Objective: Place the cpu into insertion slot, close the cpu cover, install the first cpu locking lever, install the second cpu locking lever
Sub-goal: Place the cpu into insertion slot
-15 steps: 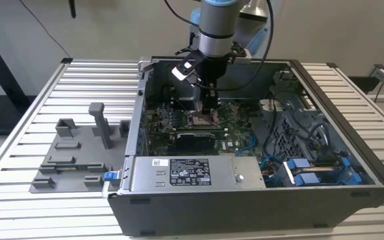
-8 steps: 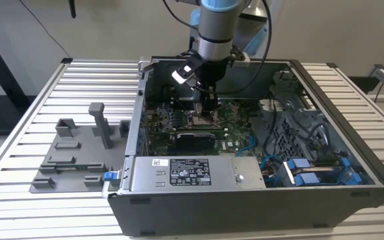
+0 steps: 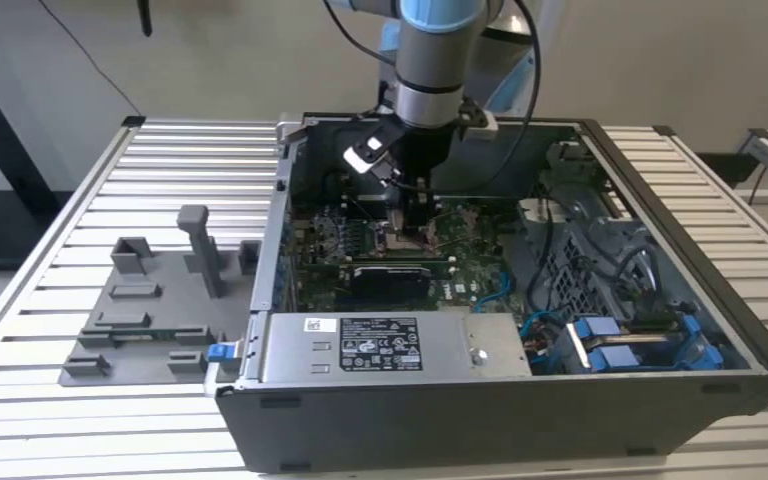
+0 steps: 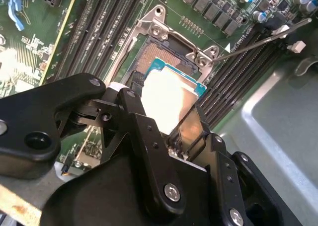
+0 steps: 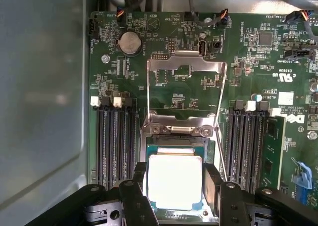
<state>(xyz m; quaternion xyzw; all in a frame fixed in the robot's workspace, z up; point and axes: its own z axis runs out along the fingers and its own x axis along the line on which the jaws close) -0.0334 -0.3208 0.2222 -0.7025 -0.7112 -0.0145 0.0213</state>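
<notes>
A case (image 3: 491, 425) is being carried by the slatted metal surface (image 3: 157, 160). The shiny square cpu (image 5: 174, 179) is being gripped by the tool (image 5: 176, 186).

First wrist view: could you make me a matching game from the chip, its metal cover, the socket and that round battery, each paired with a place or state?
Things:
1. cpu
2. cpu cover
3. insertion slot
4. round battery

States:
A. swung open, green board showing through its window
B. silvery disc sitting on the green board
C. between the fingers of the tool
D. uncovered, tan contacts showing

Pairs: 1-C, 2-A, 3-D, 4-B.
</notes>
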